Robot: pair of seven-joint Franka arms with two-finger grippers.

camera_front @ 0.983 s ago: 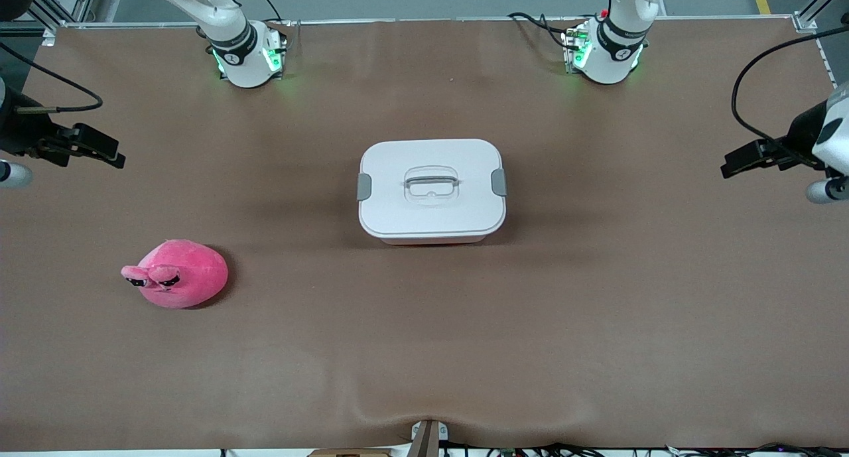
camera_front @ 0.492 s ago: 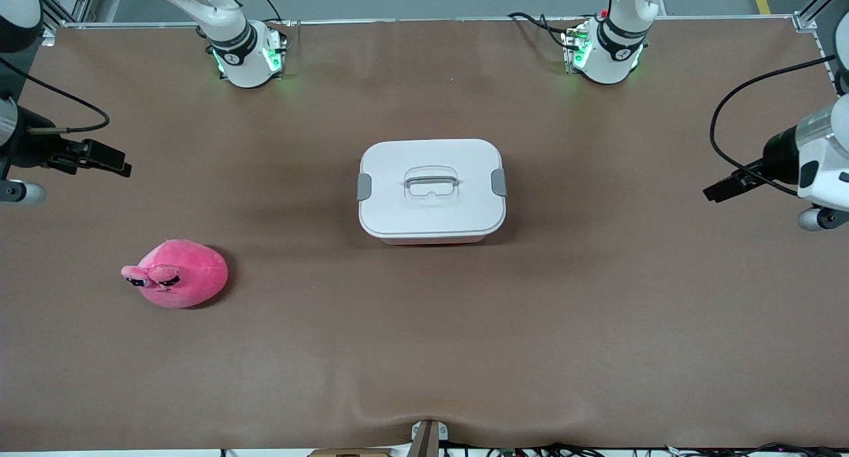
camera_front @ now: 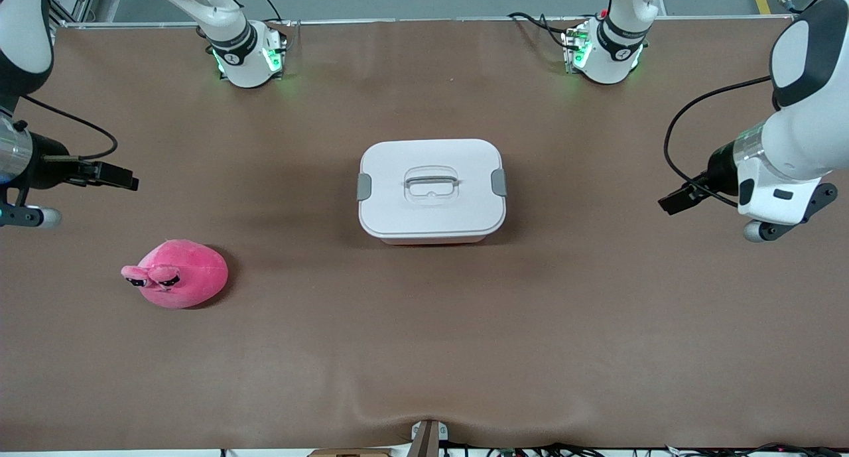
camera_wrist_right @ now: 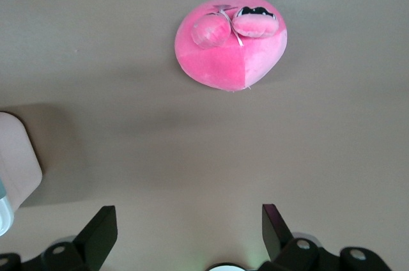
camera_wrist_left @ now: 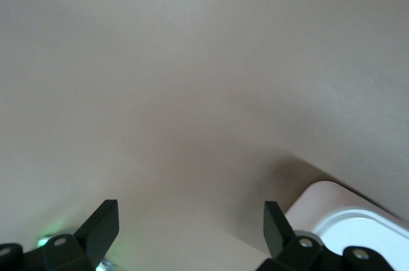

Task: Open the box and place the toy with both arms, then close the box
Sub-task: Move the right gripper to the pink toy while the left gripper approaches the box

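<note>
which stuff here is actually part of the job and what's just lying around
Part of the job:
- box, lid on, mid-table
- toy, on the table toward the right arm's end, nearer the front camera than the box
- left gripper, open, over bare table
- right gripper, open, over bare table

Just there:
- brown table cover
- cables on the arms

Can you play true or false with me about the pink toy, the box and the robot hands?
1. The white lid is on the pale pink plastic box. True.
2. The round hot-pink plush toy is inside the box. False: it lies on the brown table, toward the right arm's end.
3. The left tool holds the toy. False: it is open and empty.
4. The right tool is open and empty. True.
5. The toy is nearer the front camera than the box. True.
</note>
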